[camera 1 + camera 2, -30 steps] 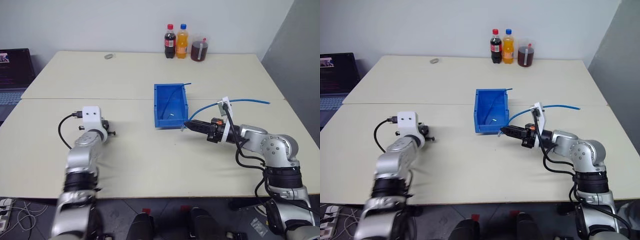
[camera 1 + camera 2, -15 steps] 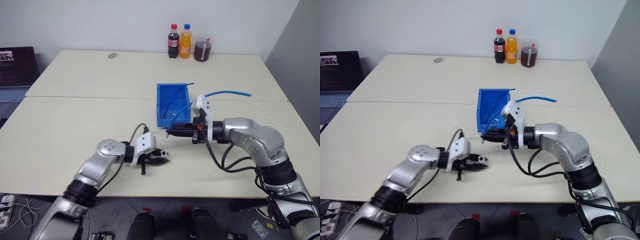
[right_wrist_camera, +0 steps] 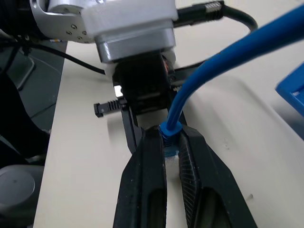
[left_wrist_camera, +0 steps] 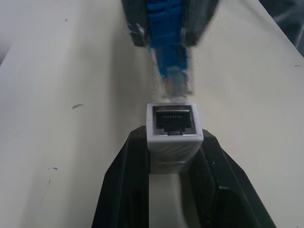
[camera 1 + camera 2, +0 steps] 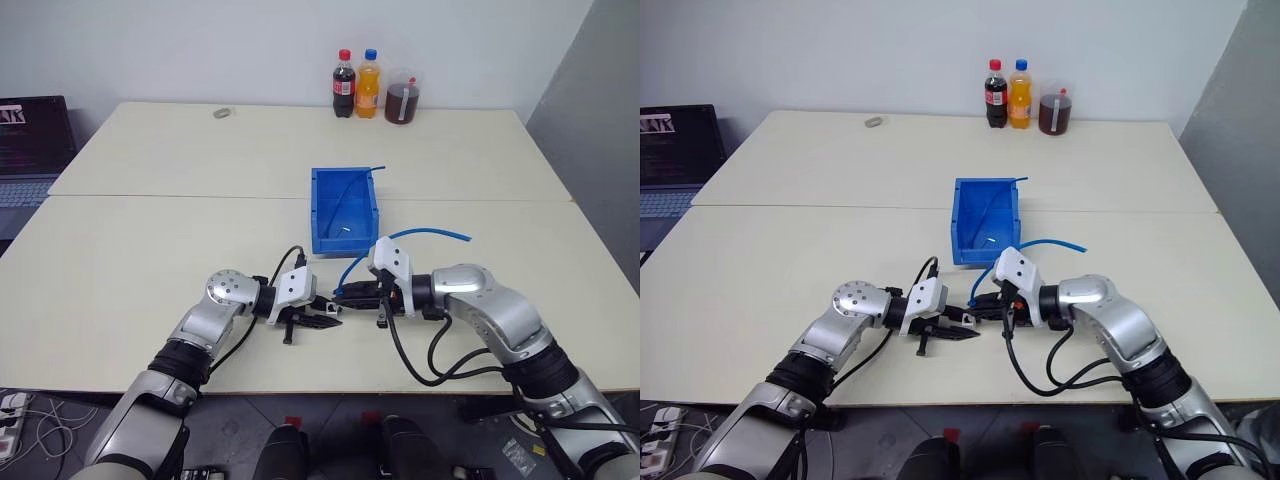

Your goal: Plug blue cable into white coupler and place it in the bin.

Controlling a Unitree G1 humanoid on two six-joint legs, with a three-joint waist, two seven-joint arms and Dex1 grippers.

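The white coupler (image 4: 173,124) sits between the black fingers of my left gripper (image 4: 173,142), its dark socket facing outward. My right gripper (image 3: 170,135) is shut on the plug end of the blue cable (image 3: 223,57). In the left wrist view the plug (image 4: 173,80) hangs just in front of the socket, a small gap apart. Both grippers meet tip to tip low over the table's near middle, left gripper (image 5: 333,316) and right gripper (image 5: 342,294). The cable (image 5: 420,235) arcs away to the right. The blue bin (image 5: 322,215) stands just beyond them.
Another blue cord lies inside the bin (image 5: 345,195). Two bottles (image 5: 354,85) and a cup of dark drink (image 5: 400,98) stand at the table's far edge, with a small grey object (image 5: 220,113) far left. A laptop (image 5: 30,130) sits off the left side.
My left arm swung in from the left to the near middle with the coupler. My right gripper came leftward and down from beside the bin, bringing the cable's plug up to the coupler.
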